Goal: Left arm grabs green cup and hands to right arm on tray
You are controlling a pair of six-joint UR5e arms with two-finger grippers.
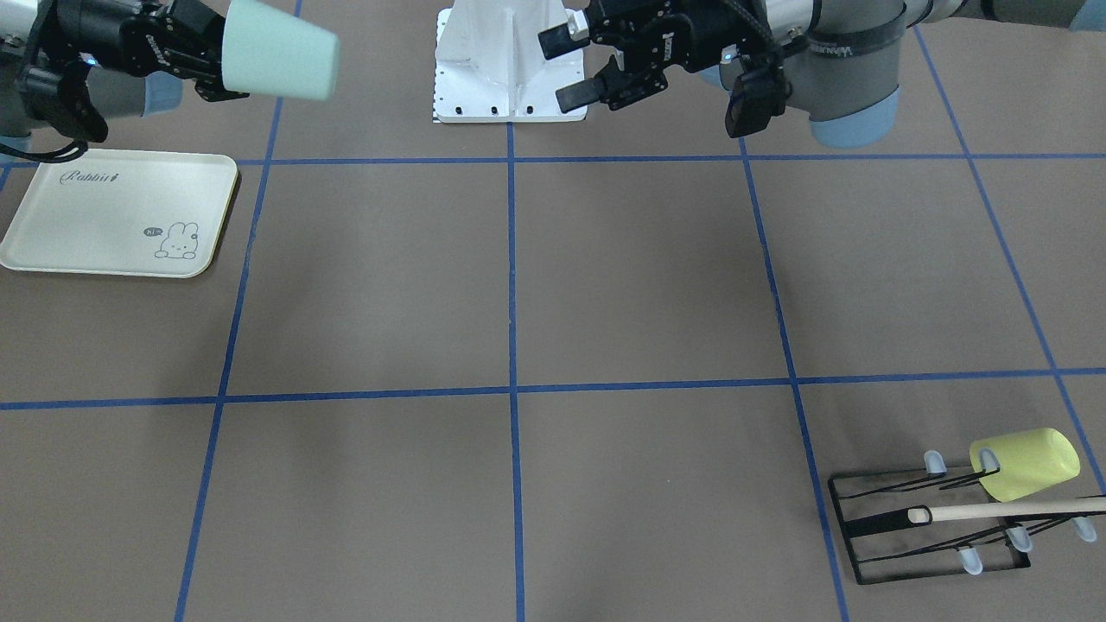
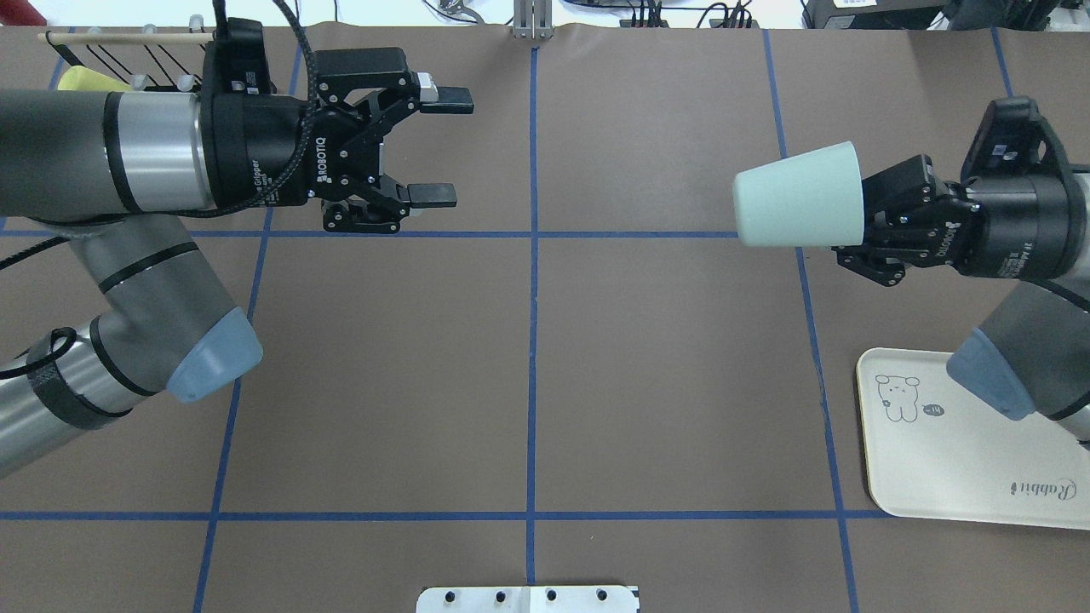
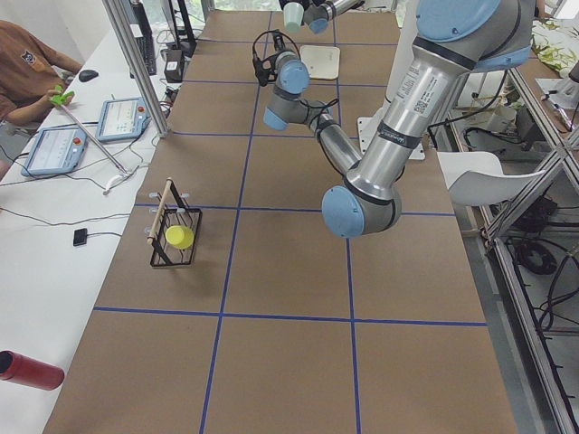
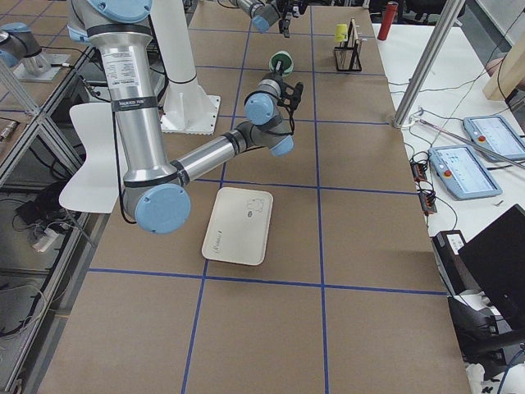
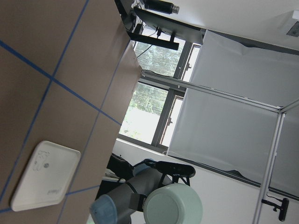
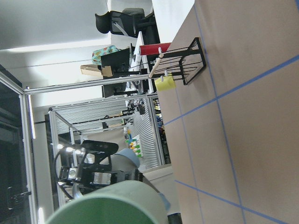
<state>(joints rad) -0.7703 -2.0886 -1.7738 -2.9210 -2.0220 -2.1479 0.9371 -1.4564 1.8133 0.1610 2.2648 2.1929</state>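
The right gripper (image 2: 870, 213) is clamped on the wide rim end of the green cup (image 2: 796, 197) and holds it on its side in the air above the bench (image 2: 528, 358). The cup's closed base points away from the tray (image 2: 954, 477), toward the left arm (image 2: 128, 162). The cup touches neither tray nor bench and hangs off the tray's edge on the side facing the left arm. The tray lies flat on the bench with nothing on it, partly under the elbow of the right arm (image 2: 1022, 226) in the overhead view. Well apart from the tray, the left gripper (image 2: 438, 146) has its fingers spread wide with nothing between them. They point back toward the cup, with a broad gap of bare bench between. Farthest from the tray, a black wire rack (image 1: 873, 523) with a wooden dowel (image 1: 1002, 510) carries a yellow-green cup (image 1: 1028, 462).
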